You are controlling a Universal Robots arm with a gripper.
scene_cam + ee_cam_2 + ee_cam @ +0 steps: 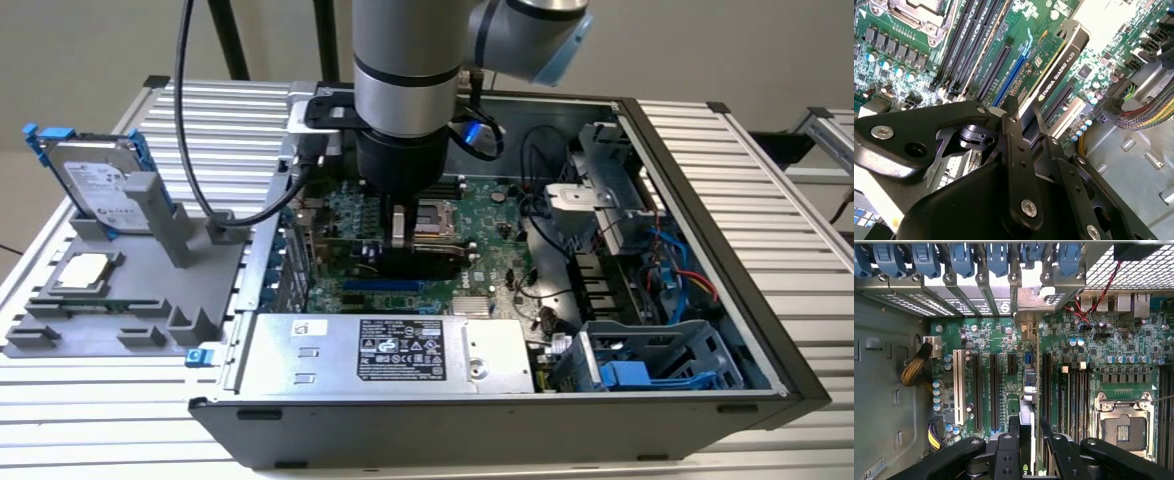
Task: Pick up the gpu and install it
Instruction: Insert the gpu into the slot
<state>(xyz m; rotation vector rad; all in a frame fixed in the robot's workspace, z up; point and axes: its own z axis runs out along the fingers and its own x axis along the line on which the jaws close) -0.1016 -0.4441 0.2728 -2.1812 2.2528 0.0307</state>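
**Now: gpu pinched on edge above the motherboard slots**

Inside the open computer case point(747, 330), the arm point(407, 70) reaches straight down over the green motherboard point(494, 250). Its gripper point(1024, 132) is pinching the gpu point(1061, 75), with one black finger pressed on each flat face of the card. In the second wrist view the card stands on its thin edge, running away from the fingers point(1013, 145) toward one o'clock, its black side carrying white lettering that I leave unread. It sits just beside a blue expansion slot point(1011, 67) and in line with the long black slots next to it; whether its lower edge is seated in a slot cannot be told.

In the first wrist view the card's edge point(1026, 440) shows between the fingers point(1054, 450) at six o'clock, with the row of blue slot latches point(961, 260) at twelve o'clock and the open processor socket point(1124, 427) at four o'clock.

In the exterior view, a grey parts holder point(120, 290) lies on the slatted desk point(747, 160) at nine o'clock from the case. A hard drive with blue trim point(94, 185) stands upright in it, and a square silver chip point(80, 270) lies flat nearby. A power supply point(400, 350) bearing a white printed label sits at the case's six o'clock side.
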